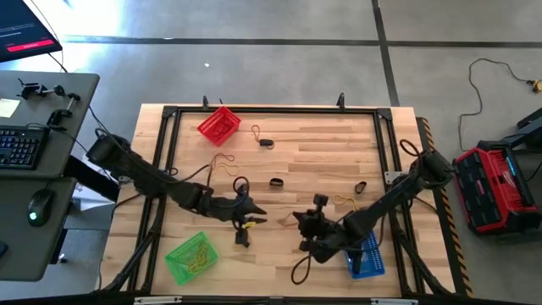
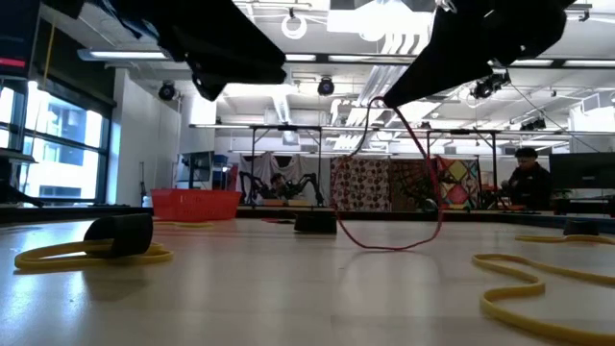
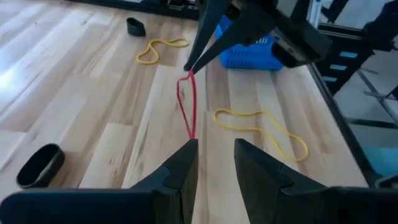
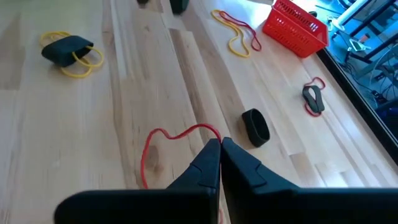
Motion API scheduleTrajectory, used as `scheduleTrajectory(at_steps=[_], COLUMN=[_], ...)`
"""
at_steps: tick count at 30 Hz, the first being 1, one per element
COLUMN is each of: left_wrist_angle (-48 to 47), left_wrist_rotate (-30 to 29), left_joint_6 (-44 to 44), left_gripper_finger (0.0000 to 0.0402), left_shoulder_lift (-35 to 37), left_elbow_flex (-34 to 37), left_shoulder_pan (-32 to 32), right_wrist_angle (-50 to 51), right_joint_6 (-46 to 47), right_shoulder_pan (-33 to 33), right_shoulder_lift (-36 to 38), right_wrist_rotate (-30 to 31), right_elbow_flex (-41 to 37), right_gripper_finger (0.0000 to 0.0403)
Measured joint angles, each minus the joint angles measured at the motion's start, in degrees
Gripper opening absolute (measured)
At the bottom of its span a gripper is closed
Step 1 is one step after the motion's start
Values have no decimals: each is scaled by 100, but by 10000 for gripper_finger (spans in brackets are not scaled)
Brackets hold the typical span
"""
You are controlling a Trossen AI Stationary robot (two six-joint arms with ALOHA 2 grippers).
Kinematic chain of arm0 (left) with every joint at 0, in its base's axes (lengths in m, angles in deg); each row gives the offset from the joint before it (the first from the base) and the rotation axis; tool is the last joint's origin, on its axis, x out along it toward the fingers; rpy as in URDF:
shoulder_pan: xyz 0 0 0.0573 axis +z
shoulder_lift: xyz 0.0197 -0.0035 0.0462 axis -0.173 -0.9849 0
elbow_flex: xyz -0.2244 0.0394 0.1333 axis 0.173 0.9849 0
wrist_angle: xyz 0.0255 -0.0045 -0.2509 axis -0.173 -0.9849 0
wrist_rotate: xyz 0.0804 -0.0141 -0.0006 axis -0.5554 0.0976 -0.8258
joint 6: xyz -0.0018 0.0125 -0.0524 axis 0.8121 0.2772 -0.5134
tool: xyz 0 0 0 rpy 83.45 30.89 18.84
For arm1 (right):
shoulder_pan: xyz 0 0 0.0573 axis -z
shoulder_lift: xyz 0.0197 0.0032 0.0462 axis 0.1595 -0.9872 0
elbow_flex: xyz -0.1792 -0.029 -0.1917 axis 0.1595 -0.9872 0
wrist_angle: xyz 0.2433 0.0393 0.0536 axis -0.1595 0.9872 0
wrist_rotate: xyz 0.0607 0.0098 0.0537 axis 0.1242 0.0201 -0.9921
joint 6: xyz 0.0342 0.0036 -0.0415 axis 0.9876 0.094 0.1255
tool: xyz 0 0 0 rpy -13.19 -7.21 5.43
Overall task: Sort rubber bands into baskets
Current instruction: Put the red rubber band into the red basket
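The right claw (image 4: 219,147) is pinching the top of a red rubber band (image 4: 166,142) with its fingers pressed together on it, and the loop is hanging from the tips with its lower end trailing on the wooden surface (image 1: 322,152), as the low view shows most plainly. This is happening near the front middle of the surface, just beside the blue basket (image 1: 366,256), while the red basket (image 1: 219,124) is sitting well apart at the far left corner and the green basket (image 1: 190,257), already holding some yellow bands, is sitting at the near left. The left claw (image 3: 214,163) is hovering close by with its fingers spread and nothing between them, pointing toward the hanging loop. The step in hand appears to be the lift of a single red band just picked for sorting. If colours are being matched, the next move is calling for a long carry across to the red basket, or perhaps a handover to the left claw, which is lying nearer that side. Other bands, yellow ones (image 3: 261,127) and thick black ones (image 4: 255,126), are lying scattered and are waiting their turn.
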Motion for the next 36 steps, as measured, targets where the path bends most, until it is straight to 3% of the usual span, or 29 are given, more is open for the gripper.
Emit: scheduleTrajectory(at_steps=[10, 23, 27, 36], left_wrist_angle=[964, 962, 999, 1276], left_wrist_rotate=[-221, -317, -319, 5], left_joint_6=[52, 28, -46, 158], left_gripper_finger=[139, 159, 150, 92], left_shoulder_lift=[-775, -1741, -1766, -1768], left_elbow_flex=[-24, -932, -970, -970], left_shoulder_pan=[180, 380, 435, 499], right_wrist_angle=[-40, -88, -92, -205], right_joint_6=[-2, -65, -64, -209], right_shoulder_pan=[64, 64, 64, 64], right_shoulder_lift=[0, 0, 0, 0], right_wrist_rotate=[-20, -17, -17, -15], right_elbow_flex=[0, 0, 0, 0], right_gripper_finger=[0, 0, 0, 0])
